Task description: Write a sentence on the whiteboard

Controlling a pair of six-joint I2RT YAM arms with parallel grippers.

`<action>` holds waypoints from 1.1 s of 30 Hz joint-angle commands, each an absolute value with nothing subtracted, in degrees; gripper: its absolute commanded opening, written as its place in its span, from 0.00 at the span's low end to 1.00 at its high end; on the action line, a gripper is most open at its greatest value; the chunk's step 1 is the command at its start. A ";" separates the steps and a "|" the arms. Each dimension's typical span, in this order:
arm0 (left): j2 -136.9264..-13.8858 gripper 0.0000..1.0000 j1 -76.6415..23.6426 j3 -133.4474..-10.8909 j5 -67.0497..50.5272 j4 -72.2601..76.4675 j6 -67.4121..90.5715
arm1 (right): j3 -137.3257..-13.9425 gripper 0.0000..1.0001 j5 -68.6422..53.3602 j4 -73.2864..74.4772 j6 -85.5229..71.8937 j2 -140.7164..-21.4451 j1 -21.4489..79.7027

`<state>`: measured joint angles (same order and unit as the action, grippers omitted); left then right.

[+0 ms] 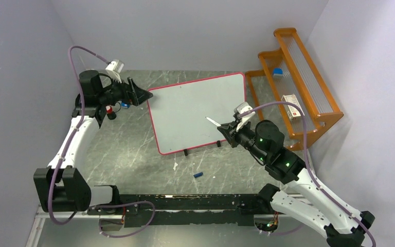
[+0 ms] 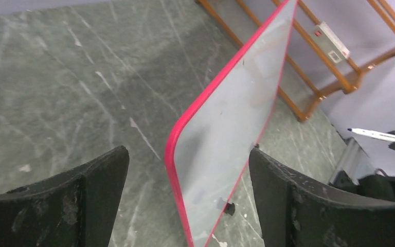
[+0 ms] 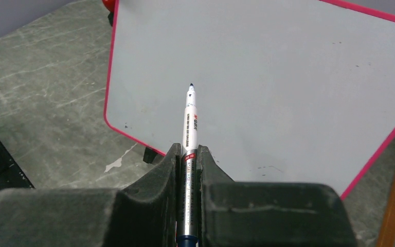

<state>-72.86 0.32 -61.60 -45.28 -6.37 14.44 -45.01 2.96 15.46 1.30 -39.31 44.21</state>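
Containers: one only, an orange wooden rack with stepped tiers, far right against the wall. A small blue item sits on an upper tier. A white box with red marking lies lower down.

Materials, left to right:
- Surface: grey-green stone pattern, pale veins, a few white flecks.
- Left tool: open. Its matte black, scuffed fingers stand wide to either side of the board's left edge. No contact can be made out.
- Whiteboard: mid-surface, propped up and tilted on two small black feet. Rectangular, rounded corners, thin pink-red frame. The face is smooth and pale, with a few tiny specks.
- Marker: slim white barrel with printed lettering, dark tip bare, pointing at the board's face. In the left wrist view the tip looks clear of the board.
- Right tool: closed on the marker's barrel, which is clamped between black foam-like pads.

Around:
- A small red object lies under the left arm, beside the board's left edge; too small to identify.
- A small blue piece lies on the surface in front of the board, apart from it.
- The rack stands just beside the board's right edge.
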 commanded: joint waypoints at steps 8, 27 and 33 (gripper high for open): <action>-83.97 0.79 1.32 -61.06 -65.03 10.28 20.47 | -44.92 0.00 -4.67 8.46 0.33 -41.06 44.13; -84.64 0.08 -2.39 -53.14 -73.81 22.11 23.70 | -46.32 0.00 -5.17 4.58 0.30 -45.86 47.45; -82.02 0.05 -3.31 -50.38 -71.97 16.62 18.75 | -48.39 0.00 2.78 5.39 0.76 -48.32 53.40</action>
